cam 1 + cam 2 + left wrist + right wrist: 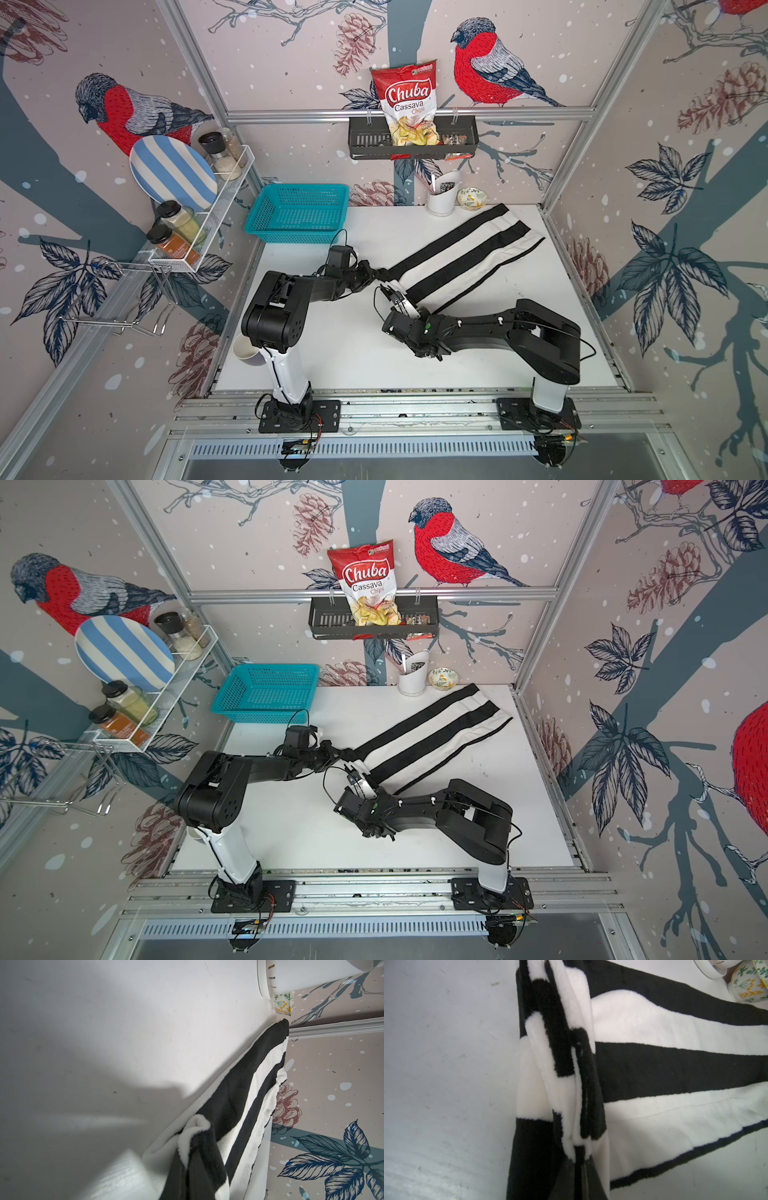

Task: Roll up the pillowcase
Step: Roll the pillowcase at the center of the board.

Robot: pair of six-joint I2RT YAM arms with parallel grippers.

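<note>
left tool (375,274) clamps the pillowcase (465,249) corner; right tool (388,291), just beside it, pinches the bunched end. the rest lies beyond both on the table (332,353).

Overhead stereo pair — close wrist views

On the table (332,365): pillowcase (465,257) laid slantwise, centre to back right corner.
Near end at the centre, with left gripper (377,274) at its left corner and right gripper (390,293) just in front; far end beside bowl (471,198) and utensil cup (441,203). Behind, at back left, basket (299,212); at the front left edge, mug (246,353).
</note>
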